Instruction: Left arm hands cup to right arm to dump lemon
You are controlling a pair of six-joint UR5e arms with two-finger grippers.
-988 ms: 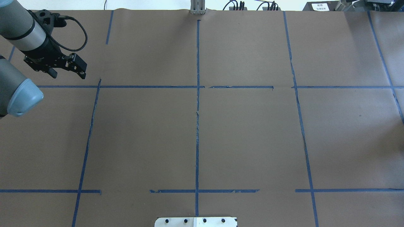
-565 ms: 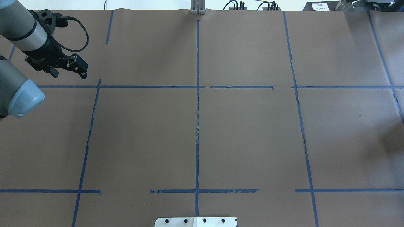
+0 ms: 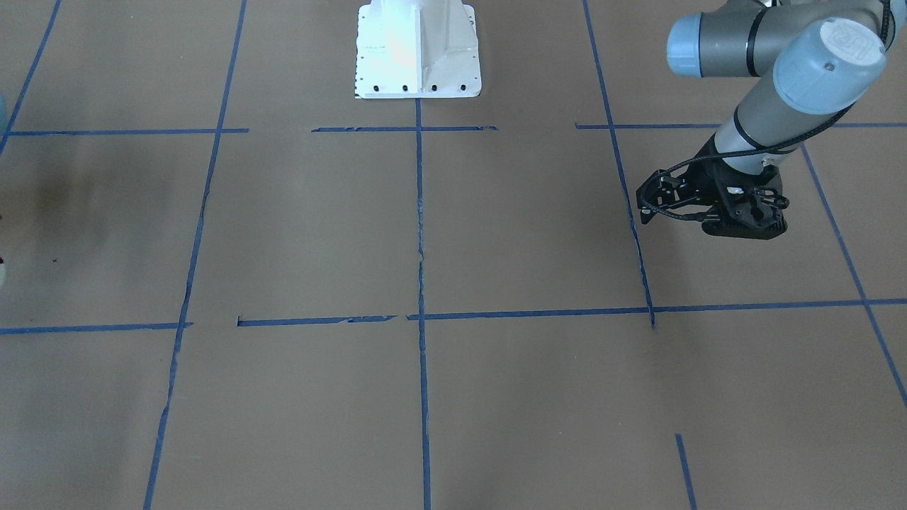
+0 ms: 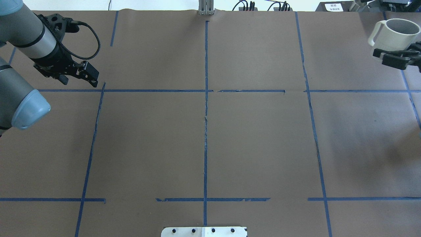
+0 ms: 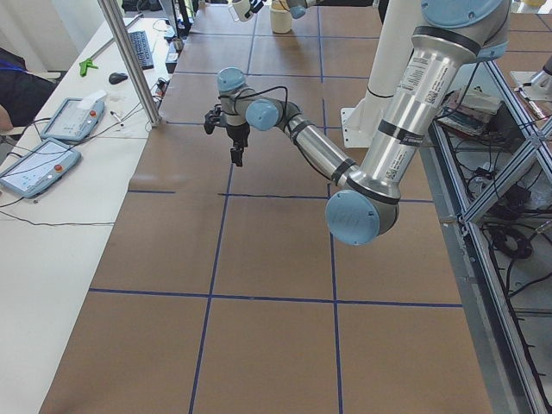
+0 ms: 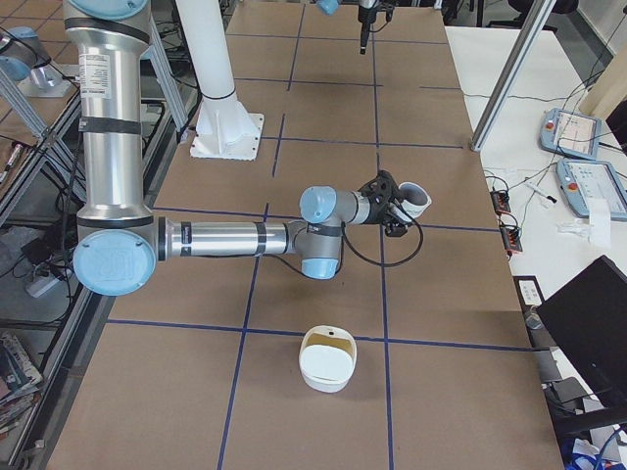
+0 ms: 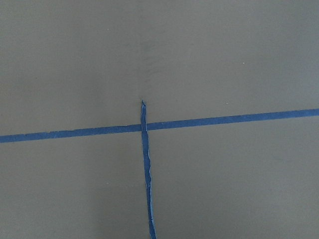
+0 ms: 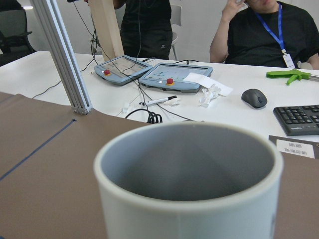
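Note:
The white cup (image 4: 396, 33) hangs upright over the table's far right, its handle toward the middle, with my right gripper (image 4: 394, 56) shut on its lower wall. The exterior right view shows the same cup (image 6: 416, 199) in the right gripper (image 6: 395, 213). In the right wrist view the cup's (image 8: 187, 199) grey inside shows in the lower middle, and the part I see is bare. I cannot make out the lemon in any view. My left gripper (image 4: 79, 80) hovers open and empty above a tape crossing at the far left, also seen as the left gripper (image 3: 698, 212).
A white bowl (image 6: 328, 377) with something yellowish inside stands on the table near the right arm's wrist. The robot's white base (image 3: 418, 49) is at the near edge. Past the table's far edge is a white desk (image 8: 234, 107) with pendants, a keyboard and seated people.
The right gripper has come into the overhead view at the far right with the cup in it. The left gripper has drifted slightly right and toward the robot.

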